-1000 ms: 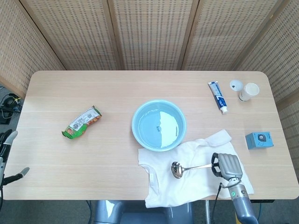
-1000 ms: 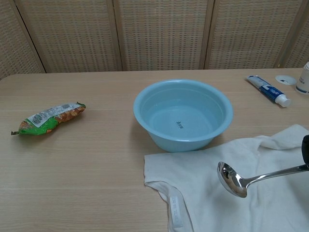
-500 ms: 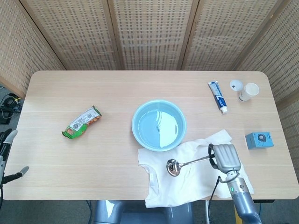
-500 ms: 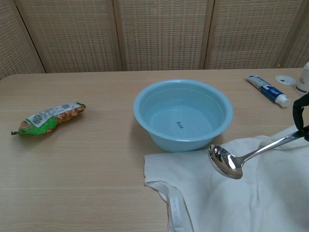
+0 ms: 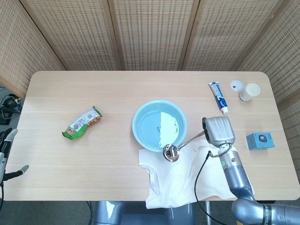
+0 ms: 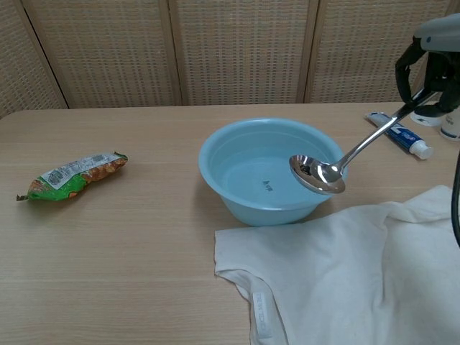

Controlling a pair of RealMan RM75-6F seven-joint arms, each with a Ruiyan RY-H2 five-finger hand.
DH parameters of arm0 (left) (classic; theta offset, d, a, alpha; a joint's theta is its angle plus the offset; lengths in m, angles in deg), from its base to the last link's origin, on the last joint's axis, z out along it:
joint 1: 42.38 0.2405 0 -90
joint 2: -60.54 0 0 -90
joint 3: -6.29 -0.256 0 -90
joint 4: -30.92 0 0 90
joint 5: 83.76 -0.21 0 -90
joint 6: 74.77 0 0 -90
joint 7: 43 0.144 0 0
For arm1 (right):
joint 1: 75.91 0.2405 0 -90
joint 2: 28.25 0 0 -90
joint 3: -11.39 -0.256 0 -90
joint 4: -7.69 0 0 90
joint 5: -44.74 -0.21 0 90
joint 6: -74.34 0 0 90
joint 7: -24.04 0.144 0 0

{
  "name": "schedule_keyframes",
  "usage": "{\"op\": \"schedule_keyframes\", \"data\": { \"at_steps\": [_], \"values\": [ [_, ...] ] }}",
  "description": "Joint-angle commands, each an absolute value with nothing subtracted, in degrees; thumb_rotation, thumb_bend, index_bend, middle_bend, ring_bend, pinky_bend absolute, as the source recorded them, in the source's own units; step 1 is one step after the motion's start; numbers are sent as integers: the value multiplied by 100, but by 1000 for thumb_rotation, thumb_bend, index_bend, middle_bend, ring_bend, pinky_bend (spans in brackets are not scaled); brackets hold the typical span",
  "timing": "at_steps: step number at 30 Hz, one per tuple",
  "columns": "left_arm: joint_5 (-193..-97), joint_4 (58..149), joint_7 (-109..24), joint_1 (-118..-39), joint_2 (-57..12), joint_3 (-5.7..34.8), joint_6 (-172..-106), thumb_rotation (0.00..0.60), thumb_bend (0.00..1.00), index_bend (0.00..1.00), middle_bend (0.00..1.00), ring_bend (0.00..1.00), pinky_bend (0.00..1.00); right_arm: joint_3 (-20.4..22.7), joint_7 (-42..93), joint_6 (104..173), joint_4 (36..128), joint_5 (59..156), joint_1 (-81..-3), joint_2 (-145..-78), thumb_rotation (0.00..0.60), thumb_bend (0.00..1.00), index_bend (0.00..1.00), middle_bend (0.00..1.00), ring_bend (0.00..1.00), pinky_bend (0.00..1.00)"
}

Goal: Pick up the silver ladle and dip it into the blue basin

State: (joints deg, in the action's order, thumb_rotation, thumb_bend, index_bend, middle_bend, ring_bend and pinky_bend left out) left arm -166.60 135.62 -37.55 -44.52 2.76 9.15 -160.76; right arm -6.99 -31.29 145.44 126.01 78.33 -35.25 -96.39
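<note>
My right hand [image 5: 218, 131] [image 6: 425, 66] grips the handle of the silver ladle [image 5: 177, 146] [image 6: 329, 168] and holds it in the air. The ladle slants down to the left, its bowl hanging by the near right rim of the blue basin [image 5: 159, 125] [image 6: 272, 169]. The basin stands at the table's middle with a little water in it. My left hand [image 5: 6, 154] shows only at the left edge of the head view, off the table, its fingers apart and holding nothing.
A white cloth [image 5: 187, 174] [image 6: 345, 279] lies in front of the basin on the right. A green snack packet [image 5: 82, 123] [image 6: 70, 175] lies at the left. A toothpaste tube [image 5: 218, 97] [image 6: 399, 134], a white cup [image 5: 250, 92] and a small blue box [image 5: 259, 141] stand at the right.
My right hand has risen off the white cloth and moved toward the basin, carrying the ladle up and left until its bowl hangs at the basin's rim.
</note>
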Motion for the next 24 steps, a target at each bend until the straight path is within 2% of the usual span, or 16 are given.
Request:
{"op": "schedule_keyframes", "data": {
  "at_steps": [1, 6, 13, 24],
  "values": [
    [-16580, 13537, -3740, -4478, 257, 940, -16026, 600, 0, 0, 0, 0, 0, -1014, -3501, 14530, 12019, 7134, -2901, -9922, 600, 779, 724, 1000, 1000, 1000],
    [-16451, 13493, -3746, -4507, 244, 980, -15970, 600, 0, 0, 0, 0, 0, -784, -4151, 14811, 11192, 7069, -2291, -10514, 600, 780, 724, 1000, 1000, 1000],
    [-16287, 13427, -3786, -4562, 227, 1028, -15859, 600, 0, 0, 0, 0, 0, -678, -4644, 15033, 10055, 6811, -1721, -11354, 600, 779, 724, 1000, 1000, 1000],
    [-16099, 13336, -3834, -4622, 212, 1079, -15734, 600, 0, 0, 0, 0, 0, -289, -5244, 15401, 9167, 7113, -1348, -12255, 600, 779, 728, 1000, 1000, 1000]
  ]
}}
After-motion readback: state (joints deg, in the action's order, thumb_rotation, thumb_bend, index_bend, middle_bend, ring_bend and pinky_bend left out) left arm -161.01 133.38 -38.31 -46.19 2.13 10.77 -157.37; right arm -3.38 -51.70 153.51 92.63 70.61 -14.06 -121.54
